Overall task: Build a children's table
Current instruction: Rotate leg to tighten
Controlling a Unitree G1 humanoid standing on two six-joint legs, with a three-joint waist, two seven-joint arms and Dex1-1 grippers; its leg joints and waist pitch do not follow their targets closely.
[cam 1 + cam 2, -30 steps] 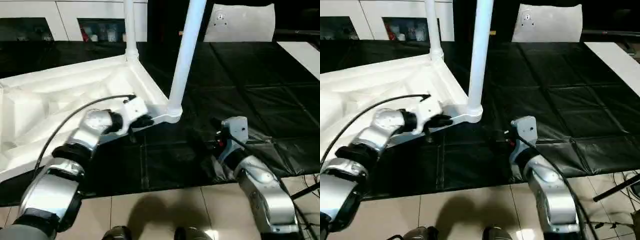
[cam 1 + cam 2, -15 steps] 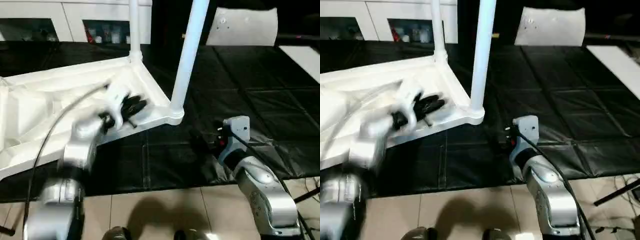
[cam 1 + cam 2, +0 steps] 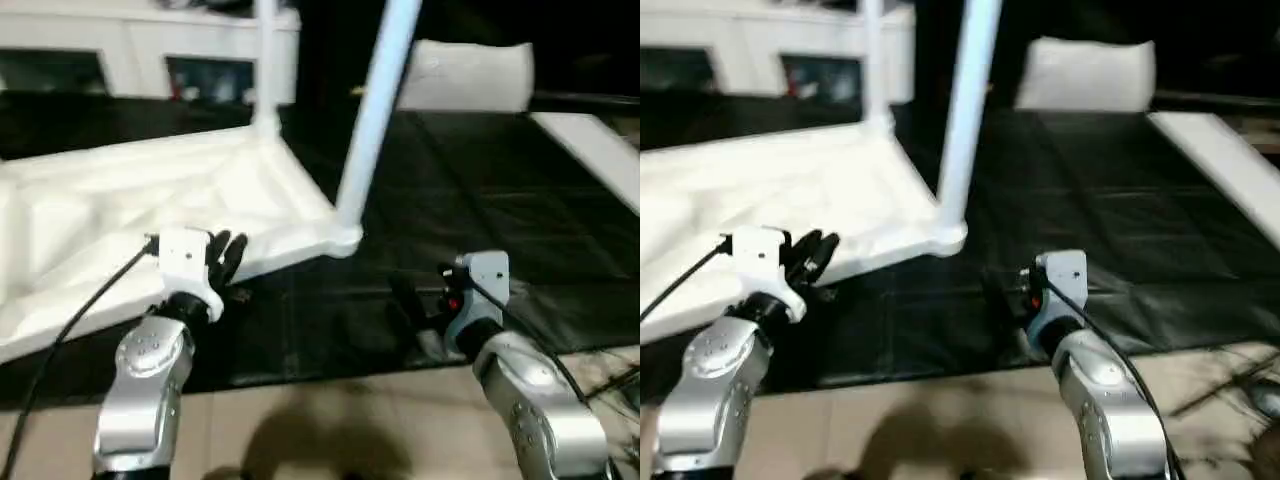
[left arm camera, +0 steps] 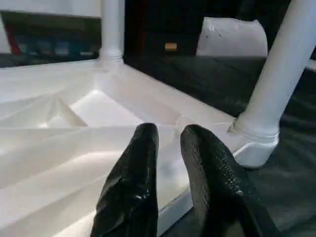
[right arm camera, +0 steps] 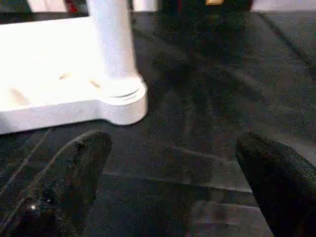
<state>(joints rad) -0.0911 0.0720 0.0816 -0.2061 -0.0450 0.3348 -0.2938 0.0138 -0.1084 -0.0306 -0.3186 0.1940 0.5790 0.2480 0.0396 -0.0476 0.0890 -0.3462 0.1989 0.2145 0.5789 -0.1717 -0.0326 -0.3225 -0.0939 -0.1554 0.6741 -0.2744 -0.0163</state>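
Both silver forearms are extended forward and low. The left gripper [image 4: 168, 163] is presented with its jaws slightly parted, a narrow gap between them. The right gripper [image 5: 173, 173] is held with its jaws spread wide.

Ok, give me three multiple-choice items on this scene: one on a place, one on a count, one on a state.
1. Where does the tabletop lie?
A. upside down on the black mat
B. on the white cabinet
C. on a chair

2. How many legs stand in its corner sockets?
A. none
B. two
C. four

3. How is the right gripper?
A. shut on a leg
B. shut, holding nothing
C. wide open, holding nothing

Answers: 1 A, the ribbed underside faces up on the mat. 2 B, the near leg and the far leg rise from sockets. 3 C, the right wrist view shows its fingers far apart over bare mat.
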